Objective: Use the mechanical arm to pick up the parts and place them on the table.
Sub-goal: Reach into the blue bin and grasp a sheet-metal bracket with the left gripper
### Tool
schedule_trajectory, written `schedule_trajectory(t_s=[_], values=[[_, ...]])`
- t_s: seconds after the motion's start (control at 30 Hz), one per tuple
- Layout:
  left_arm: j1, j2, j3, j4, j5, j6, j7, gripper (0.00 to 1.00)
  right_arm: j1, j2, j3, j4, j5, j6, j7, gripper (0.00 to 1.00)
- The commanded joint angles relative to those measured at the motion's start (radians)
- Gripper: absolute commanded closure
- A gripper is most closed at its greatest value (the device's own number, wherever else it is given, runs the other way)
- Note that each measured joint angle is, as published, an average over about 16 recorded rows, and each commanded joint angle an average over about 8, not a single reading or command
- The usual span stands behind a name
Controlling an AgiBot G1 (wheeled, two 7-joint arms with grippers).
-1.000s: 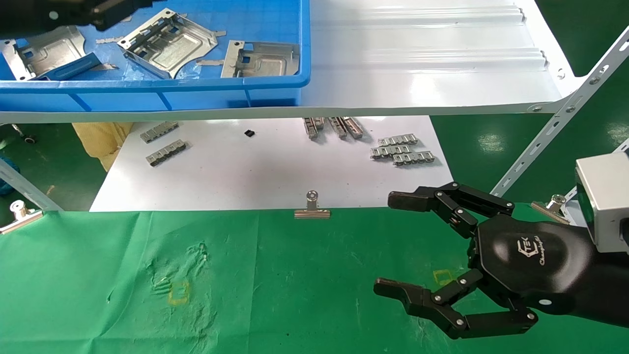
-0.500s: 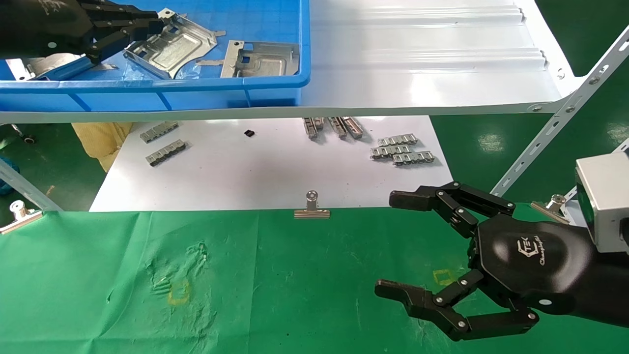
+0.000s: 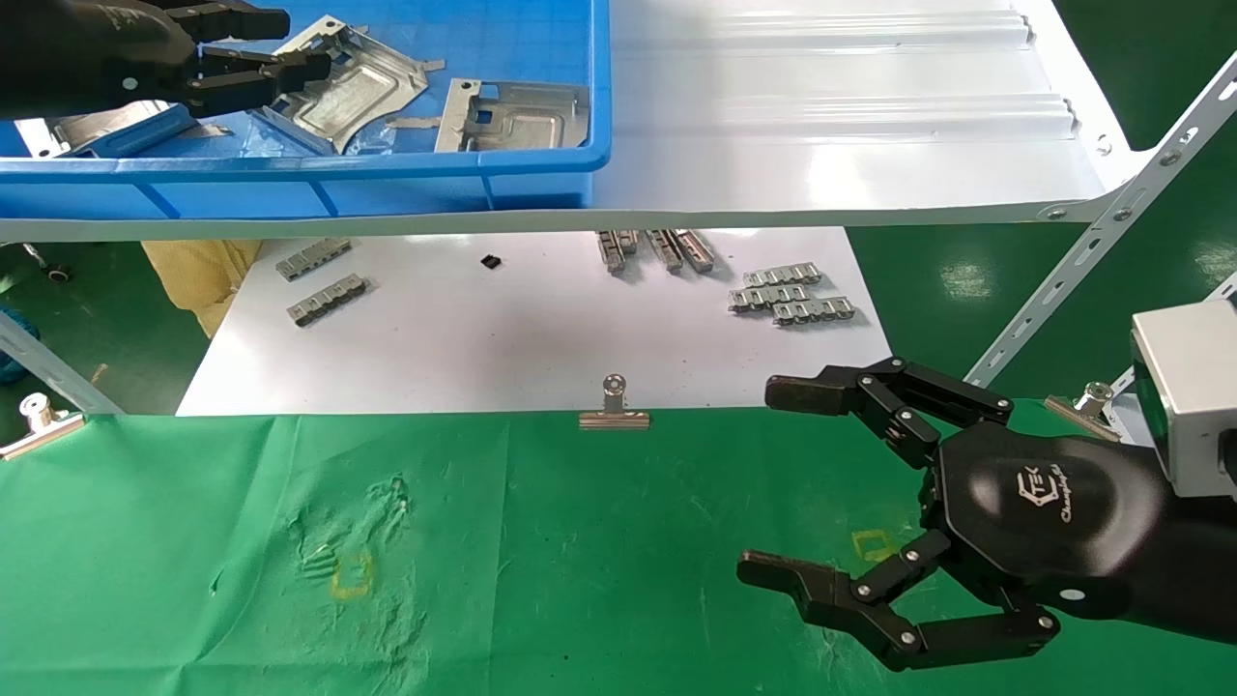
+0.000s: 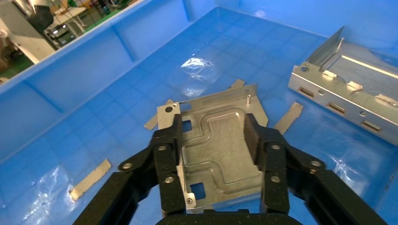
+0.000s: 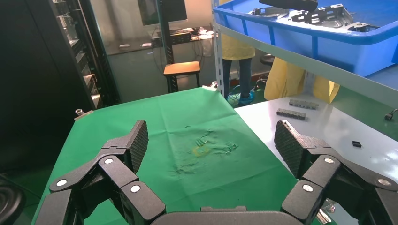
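The glossy black left gripper [image 3: 266,48] reaches into the blue plastic bin [image 3: 541,164] on the white ribbed shelf [image 3: 821,116] at the far left corner of the bench; its arm is cut off by the picture's edge. In the left wrist view its jointed black fingers [image 4: 168,154] stand apart on either side of a flat stamped silver-grey sheet-metal plate [image 4: 218,150], close against its two side edges. Whether the pads actually press the metal cannot be told, nor whether the plate is lifted off the bin floor. The plate's near end shows just beyond the palm. Its long axis runs straight away from the palm, embossed face upward, with small square cut-outs by two corners.

A second plate with a bent tabbed wall [image 4: 347,105] lies apart from it in the bin, cut off at the picture's edge. A third silver plate [image 3: 512,116] lies flat partly hidden under the left arm.

The black right gripper [image 3: 783,483], with a white logo on its palm, hovers over the wrinkled green cloth table [image 3: 580,580] near the right edge, its fingers spread wide and holding nothing.
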Motion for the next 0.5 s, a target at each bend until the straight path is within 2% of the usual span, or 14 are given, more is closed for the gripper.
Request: schedule_trajectory(t_s=[0.03,0.1,0.13,0.37,0.4,0.5], values=[[0.001,0.003,0.000,0.005,0.000,-0.006,-0.010,0.00,0.000,0.000,0.000,0.000,0.000,0.000,0.000,0.00],[0.004,0.003,0.000,0.006,0.000,-0.027,-0.010,0.00,0.000,0.000,0.000,0.000,0.000,0.000,0.000,0.00],[0.005,0.003,0.000,0.006,0.000,-0.039,-0.010,0.05,0.000,0.000,0.000,0.000,0.000,0.000,0.000,0.00],[0.019,0.009,-0.001,0.014,-0.001,-0.101,-0.026,0.90,0.000,0.000,0.000,0.000,0.000,0.000,0.000,0.00],[0.021,0.010,-0.001,0.016,-0.002,-0.110,-0.031,0.98,0.000,0.000,0.000,0.000,0.000,0.000,0.000,0.00],[0.025,0.016,-0.002,0.019,-0.005,-0.139,-0.042,1.00,0.000,0.000,0.000,0.000,0.000,0.000,0.000,0.00]])
